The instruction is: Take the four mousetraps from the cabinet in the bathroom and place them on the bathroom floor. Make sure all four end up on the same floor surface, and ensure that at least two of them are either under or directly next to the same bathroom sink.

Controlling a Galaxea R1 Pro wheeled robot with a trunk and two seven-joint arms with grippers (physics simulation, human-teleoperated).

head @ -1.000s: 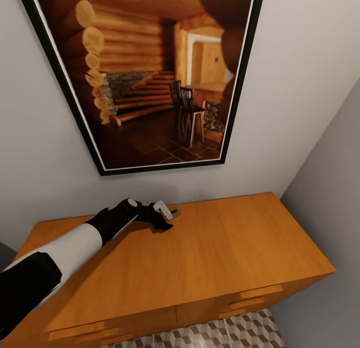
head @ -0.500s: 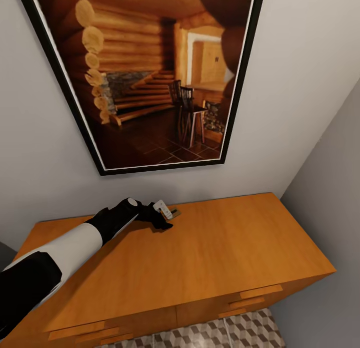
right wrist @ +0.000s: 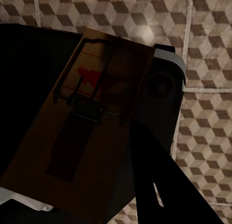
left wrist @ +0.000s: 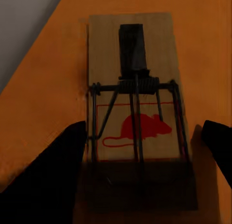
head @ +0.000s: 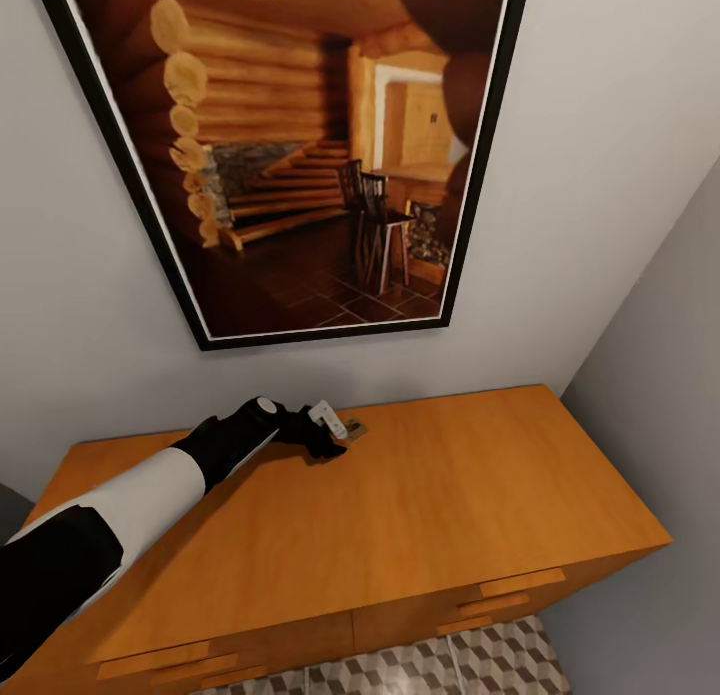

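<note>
Flat tan wooden mousetrap (left wrist: pixel 133 93) on smooth orange cabinet (head: pixel 420 505) — left tool (left wrist: pixel 145 151) open, straddling it; right tool's state unclear

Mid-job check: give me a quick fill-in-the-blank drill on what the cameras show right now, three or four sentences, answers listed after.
1. The left gripper is at a mousetrap lying on the flat top of the ____.
2. The mark printed on that mousetrap is coloured ____.
3. On the wall above the cabinet hangs a framed ____ of a log interior.
4. In the right wrist view, a second mousetrap shows above the cube-patterned ____.

Missing words: cabinet; red; picture; floor
</note>
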